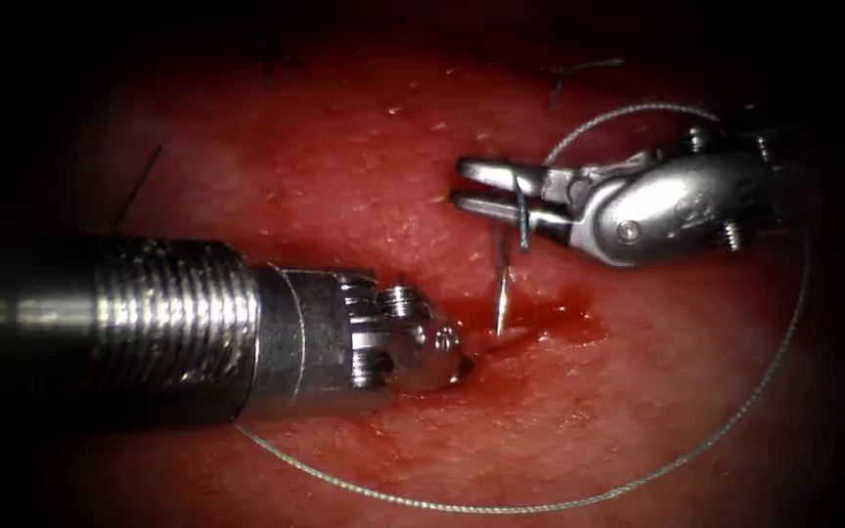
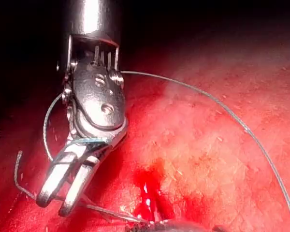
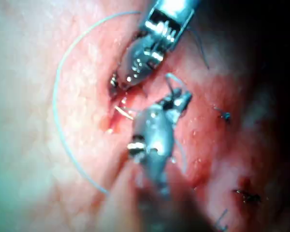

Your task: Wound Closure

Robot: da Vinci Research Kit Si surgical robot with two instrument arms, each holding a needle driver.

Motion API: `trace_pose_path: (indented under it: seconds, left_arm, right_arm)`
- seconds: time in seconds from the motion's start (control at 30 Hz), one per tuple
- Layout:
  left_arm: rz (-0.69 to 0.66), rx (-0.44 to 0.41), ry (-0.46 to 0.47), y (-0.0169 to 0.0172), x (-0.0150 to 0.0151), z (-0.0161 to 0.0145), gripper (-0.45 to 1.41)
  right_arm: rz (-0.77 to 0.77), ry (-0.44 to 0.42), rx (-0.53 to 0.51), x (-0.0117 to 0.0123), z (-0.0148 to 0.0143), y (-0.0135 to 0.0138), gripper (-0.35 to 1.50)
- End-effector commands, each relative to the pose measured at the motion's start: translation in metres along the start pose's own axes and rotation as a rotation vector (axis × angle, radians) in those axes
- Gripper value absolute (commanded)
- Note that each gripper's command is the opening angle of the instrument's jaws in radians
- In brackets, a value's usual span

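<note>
Endoscope view: the right tool (image 1: 476, 191) is seen with its jaws parted and thread looped around them, its tip held near the wet cut (image 1: 540, 328); the left tool (image 1: 442, 357) is pressed into tissue (image 1: 344, 166), its jaws' state undeterminable. Thread (image 1: 735, 420) is looped near. Left wrist view: right tool (image 2: 63, 191), cut (image 2: 150, 193). Right wrist view: thread (image 3: 123, 112) is visible. Judged step: knot tying; thread is looped around the right tool's jaws.

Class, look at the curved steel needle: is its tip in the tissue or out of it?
Can't tell. No curved steel needle is in view; the right pincer has thread looped around its jaws.
</note>
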Motion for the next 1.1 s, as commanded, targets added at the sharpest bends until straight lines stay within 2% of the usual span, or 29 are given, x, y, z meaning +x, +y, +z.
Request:
trace_pose_path:
  seconds: [0.03, 0.27, 0.53, 0.73, 1.1]
  left_arm:
    - [-0.003, 0.003, 0.005, -0.0001, 0.0006, 0.0004, -0.18]
    - [-0.007, 0.006, 0.025, -0.0001, 0.0011, -0.0002, -0.16]
    - [-0.008, 0.005, 0.043, -0.0003, 0.0013, -0.001, -0.11]
    - [-0.016, 0.004, 0.058, 0.0006, 0.0017, -0.0019, -0.1]
    - [0.043, 0.127, 0.176, 0.0067, 0.0041, -0.0059, -0.05]
  right_arm:
    - [-0.012, -0.001, -0.002, -0.0007, 0.0006, -0.001, -0.35]
    - [-0.041, -0.008, 0.009, -0.0017, 0.0006, -0.0031, -0.35]
    - [-0.067, -0.012, 0.056, -0.0017, -0.0001, -0.0058, -0.35]
    - [-0.066, -0.019, 0.068, -0.0019, -0.0009, -0.0055, -0.35]
    - [-0.018, -0.029, 0.064, -0.0019, -0.0008, -0.004, -0.35]
